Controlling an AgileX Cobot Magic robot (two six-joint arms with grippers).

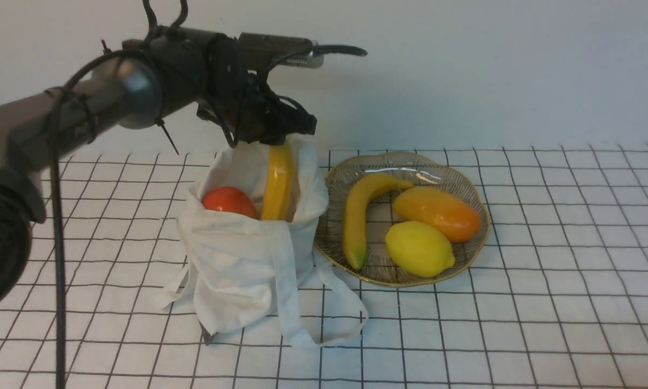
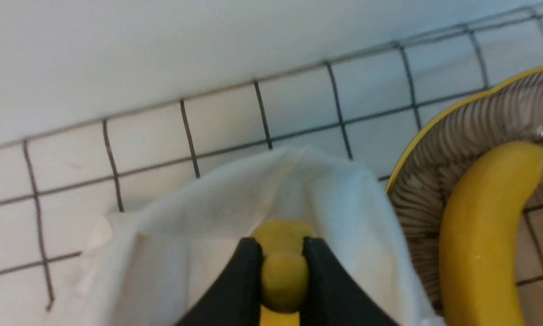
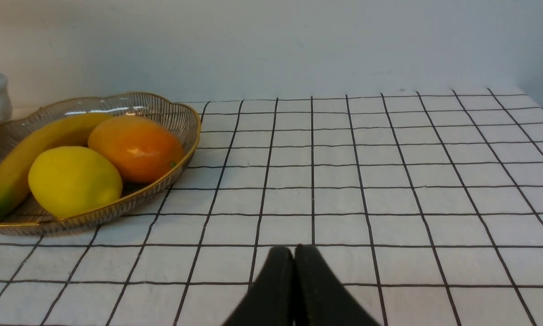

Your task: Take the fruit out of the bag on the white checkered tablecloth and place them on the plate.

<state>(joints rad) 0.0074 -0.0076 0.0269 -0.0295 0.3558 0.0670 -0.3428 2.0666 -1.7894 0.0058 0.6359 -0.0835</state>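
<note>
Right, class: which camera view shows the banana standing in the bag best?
The front view: the banana stands upright in the bag, most of its length visible, its top held by the left gripper. The left wrist view shows only its end, pinched between the fingers. The right wrist view does not show it.

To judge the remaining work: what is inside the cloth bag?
A banana stands upright in the bag, its top gripped by the left tool; a red-orange fruit sits beside it. The cloth hides the bag's bottom, so anything deeper is unseen.
</note>
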